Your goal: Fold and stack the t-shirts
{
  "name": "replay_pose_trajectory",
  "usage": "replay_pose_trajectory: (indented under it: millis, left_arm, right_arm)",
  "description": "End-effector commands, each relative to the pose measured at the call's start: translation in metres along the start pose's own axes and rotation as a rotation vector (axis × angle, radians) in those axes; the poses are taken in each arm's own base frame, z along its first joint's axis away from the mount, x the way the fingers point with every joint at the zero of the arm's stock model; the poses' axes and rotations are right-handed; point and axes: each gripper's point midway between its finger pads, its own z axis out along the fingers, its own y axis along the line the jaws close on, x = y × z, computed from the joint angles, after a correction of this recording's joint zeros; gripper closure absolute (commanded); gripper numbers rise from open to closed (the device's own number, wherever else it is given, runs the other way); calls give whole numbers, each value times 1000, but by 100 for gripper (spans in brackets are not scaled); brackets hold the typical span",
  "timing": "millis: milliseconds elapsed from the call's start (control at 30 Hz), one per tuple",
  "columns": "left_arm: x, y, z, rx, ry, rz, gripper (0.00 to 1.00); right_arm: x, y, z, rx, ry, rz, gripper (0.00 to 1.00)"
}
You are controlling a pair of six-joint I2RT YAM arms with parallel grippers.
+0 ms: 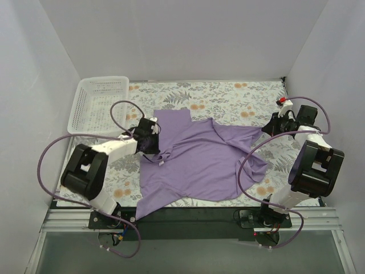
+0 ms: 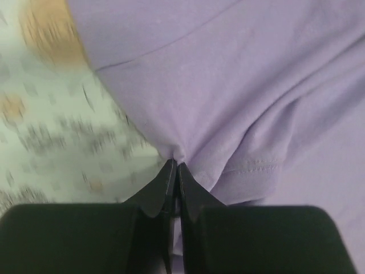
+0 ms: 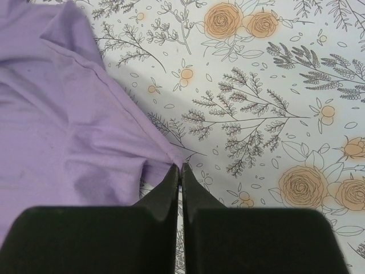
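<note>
left tool [image 2: 175,166] closed, pinching t-shirt [image 1: 194,162] edge | right tool [image 3: 180,169] closed, pinching its opposite edge

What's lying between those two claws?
The lavender t-shirt, spread crumpled across the floral table cover; the left gripper and right gripper each pinch an edge. The top view shows it.

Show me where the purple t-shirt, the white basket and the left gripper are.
purple t-shirt [image 1: 194,165], top external view, middle of the cloth.
white basket [image 1: 100,108], top external view, bare mesh floor.
left gripper [image 2: 175,165], left wrist view, between the closed fingertips.
</note>
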Motion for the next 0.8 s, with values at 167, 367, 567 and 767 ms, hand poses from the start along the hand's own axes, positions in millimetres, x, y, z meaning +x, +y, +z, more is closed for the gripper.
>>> replay_pose_trajectory:
  millis: [167, 367, 567, 767]
  left_arm:
    - [6, -5, -73, -11, -165, -135, 64]
    - [-76, 3, -75, 12, -273, -205, 50]
    - [-121, 34, -14, -68, -209, -257, 54]
    - [-147, 56, 36, -181, -161, -178, 60]
  right_arm:
    - [-6, 6, -5, -42, -25, 16, 99]
    - [-5, 8, -5, -54, -24, 21, 99]
    - [-4, 10, -3, -68, -20, 28, 99]
    - [-2, 10, -1, -83, -15, 38, 99]
